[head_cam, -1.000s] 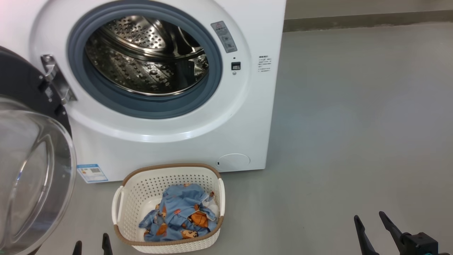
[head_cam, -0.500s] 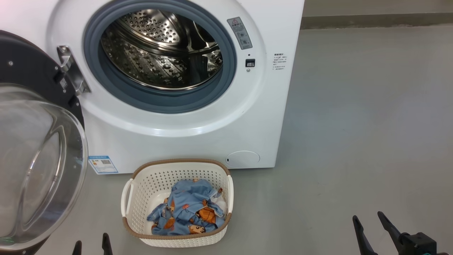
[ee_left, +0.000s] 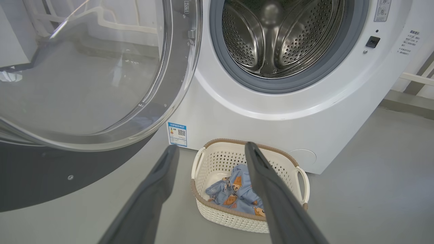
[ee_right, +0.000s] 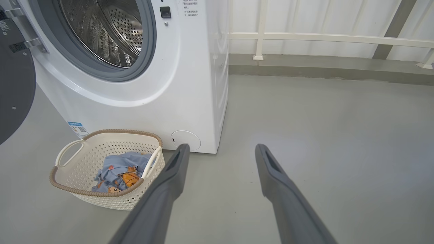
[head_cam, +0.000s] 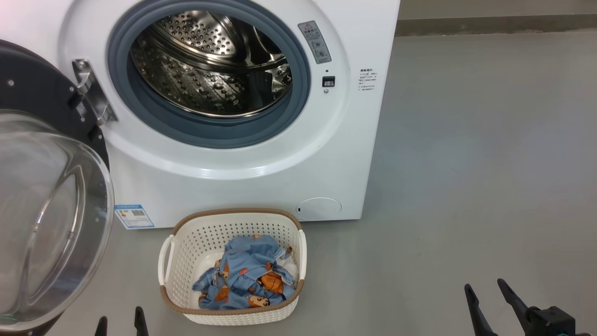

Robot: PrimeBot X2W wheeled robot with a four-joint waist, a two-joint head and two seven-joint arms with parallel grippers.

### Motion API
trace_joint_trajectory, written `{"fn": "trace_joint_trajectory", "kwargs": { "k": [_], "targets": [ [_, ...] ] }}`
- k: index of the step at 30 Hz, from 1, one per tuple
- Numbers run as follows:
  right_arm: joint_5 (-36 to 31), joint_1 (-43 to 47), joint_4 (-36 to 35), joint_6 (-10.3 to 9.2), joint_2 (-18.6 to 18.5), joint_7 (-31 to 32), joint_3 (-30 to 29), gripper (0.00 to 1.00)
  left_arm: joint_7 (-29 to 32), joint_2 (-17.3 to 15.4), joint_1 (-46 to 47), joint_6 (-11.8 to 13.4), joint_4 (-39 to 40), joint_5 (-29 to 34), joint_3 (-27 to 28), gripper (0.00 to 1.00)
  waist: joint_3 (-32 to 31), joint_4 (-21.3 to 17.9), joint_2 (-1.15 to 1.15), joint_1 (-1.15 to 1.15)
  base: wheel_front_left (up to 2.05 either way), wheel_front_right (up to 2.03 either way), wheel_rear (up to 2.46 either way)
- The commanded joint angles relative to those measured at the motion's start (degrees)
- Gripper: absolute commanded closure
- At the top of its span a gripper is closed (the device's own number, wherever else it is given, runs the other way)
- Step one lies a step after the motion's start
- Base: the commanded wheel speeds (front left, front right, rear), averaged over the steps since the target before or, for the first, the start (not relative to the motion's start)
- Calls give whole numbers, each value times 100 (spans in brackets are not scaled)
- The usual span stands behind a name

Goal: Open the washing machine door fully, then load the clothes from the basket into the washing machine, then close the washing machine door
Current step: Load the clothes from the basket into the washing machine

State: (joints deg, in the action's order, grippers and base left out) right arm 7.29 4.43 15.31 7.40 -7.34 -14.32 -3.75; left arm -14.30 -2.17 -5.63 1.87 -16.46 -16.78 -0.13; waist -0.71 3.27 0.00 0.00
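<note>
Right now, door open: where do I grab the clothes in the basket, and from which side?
Pinch the highest crumpled fold of the clothes, coming straight down through the open top of the basket. The pile lies below the rim, against the right wall, so the walls block any sideways approach. The left gripper, open, looks nearer.

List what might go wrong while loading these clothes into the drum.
1. The washing machine door hangs open close beside the left claw; swinging that arm toward the basket may strike the glass.
2. The clothes lie in a loose heap; one pinch may lift only part, or a trailing end may snag on the grey gasket and later block the door.
</note>
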Motion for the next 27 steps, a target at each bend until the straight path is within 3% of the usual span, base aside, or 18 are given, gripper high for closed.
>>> {"fn": "trace_joint_trajectory", "kwargs": {
  "k": [1, 10, 27],
  "targets": [
    [36, -191, -114, 9, -71, -68, 142, 0, -70, -71, 152, 68, 150, 30, 168, 0, 3, -6, 0, 0, 0, 0, 0],
    [31, -190, -112, 9, -69, -68, 128, 0, -70, -71, 184, 50, 57, -58, 217, 0, 23, -25, 0, 0, 32, -32, 0],
    [32, -219, -116, 9, -92, -68, 117, 0, -70, -71, 218, 226, 160, -2, 231, 0, 112, -16, 0, 0, 112, -112, 0]
  ]
}}
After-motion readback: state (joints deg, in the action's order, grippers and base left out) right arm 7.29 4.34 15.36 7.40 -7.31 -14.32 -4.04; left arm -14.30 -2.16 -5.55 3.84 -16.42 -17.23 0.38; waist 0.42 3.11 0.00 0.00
